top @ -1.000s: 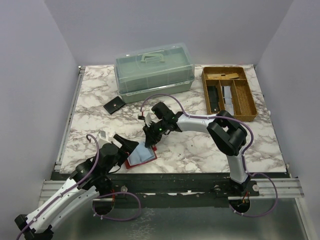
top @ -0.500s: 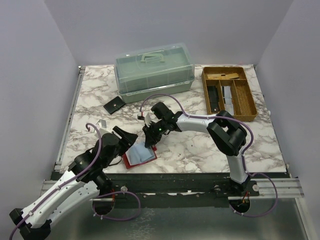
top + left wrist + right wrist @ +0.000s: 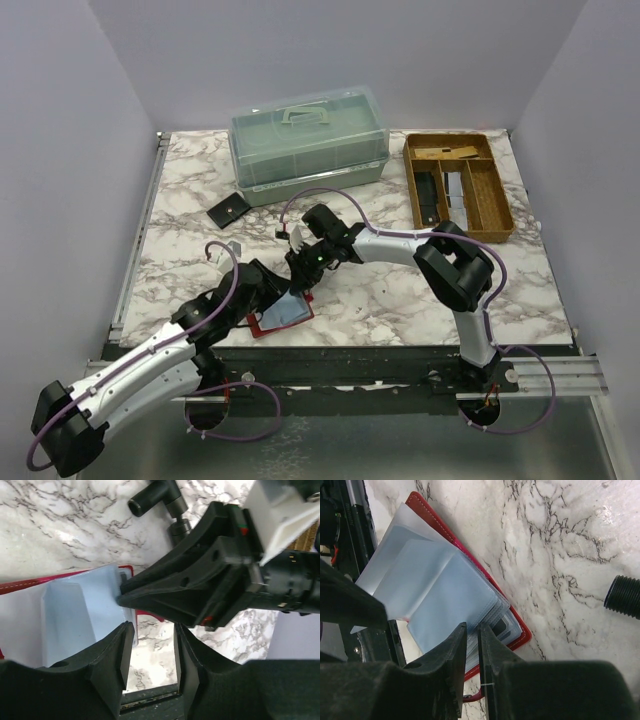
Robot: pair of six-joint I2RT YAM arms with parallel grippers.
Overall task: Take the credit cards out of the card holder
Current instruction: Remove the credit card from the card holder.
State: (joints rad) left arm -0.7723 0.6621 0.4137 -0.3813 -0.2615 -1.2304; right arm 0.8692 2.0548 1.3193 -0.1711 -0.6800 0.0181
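**Reaching for a glossy card with little room to spare**

The card holder (image 3: 283, 312) lies open, red cover down, near the front edge of the counter (image 3: 400, 290). The pale blue credit cards (image 3: 85, 615) sit among its clear sleeves, and card and sleeve are hard to tell apart.

The right end effector (image 3: 472, 635) is clenched narrowly on the holder's far edge and seems to be pinning it. The left end effector (image 3: 152, 640) grasps nothing: its jaws stand part-way apart with only marble between them, and a pale blue edge lies just beside one finger.

- **Wrong grip:** the jaws may catch a sleeve along with the card, so a pull would drag the whole holder.
- **Slipping:** a thin, glossy card may slide out of a shallow pinch.
- **Falling:** if the right hold gives, the holder could skid off the front edge.
- **Collision:** the two end effectors sit almost touching, so a careless move could knock them together.
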